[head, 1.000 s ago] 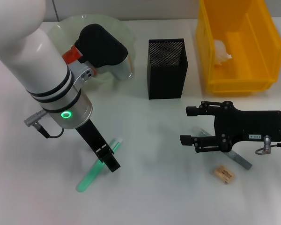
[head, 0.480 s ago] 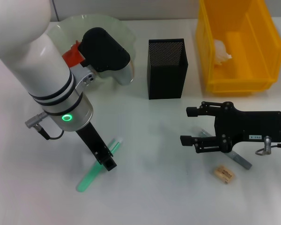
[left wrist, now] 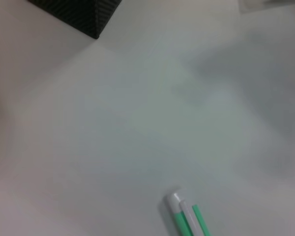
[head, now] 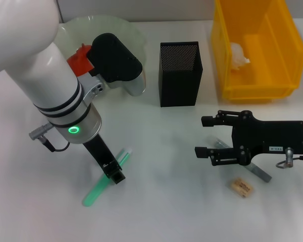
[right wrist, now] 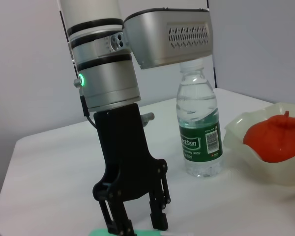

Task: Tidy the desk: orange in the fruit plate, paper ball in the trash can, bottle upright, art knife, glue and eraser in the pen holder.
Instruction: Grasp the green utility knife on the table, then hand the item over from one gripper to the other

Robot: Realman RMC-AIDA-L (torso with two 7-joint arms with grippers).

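I have the left gripper (head: 115,174) low over a slim green-and-white plastic glue stick (head: 96,192) lying flat on the smooth white desk (head: 161,212). From the right wrist view its matte black fingers (right wrist: 158,211) stand parted, straddling the stick with nothing clamped between them.

The right gripper (head: 206,136) hangs level over the desk's right side, its black jaws wide apart and holding nothing. Just beneath it lies a flat grey art knife (head: 258,172), and near that a tiny tan rectangular eraser with dark print (head: 241,187).

A tall square black mesh pen holder (head: 179,73) stands at the middle rear. To its right sits a bright yellow rectangular plastic trash can (head: 257,48) with a crumpled white paper ball (head: 238,55) inside.

At the rear left I see a wavy-rimmed pale-green glass fruit plate (head: 136,35), and in it a bumpy red-orange orange (right wrist: 274,138). The small clear plastic water bottle with a dark green label (right wrist: 200,132) stands upright just beside the plate, its cap hidden behind the left arm's silver housing.
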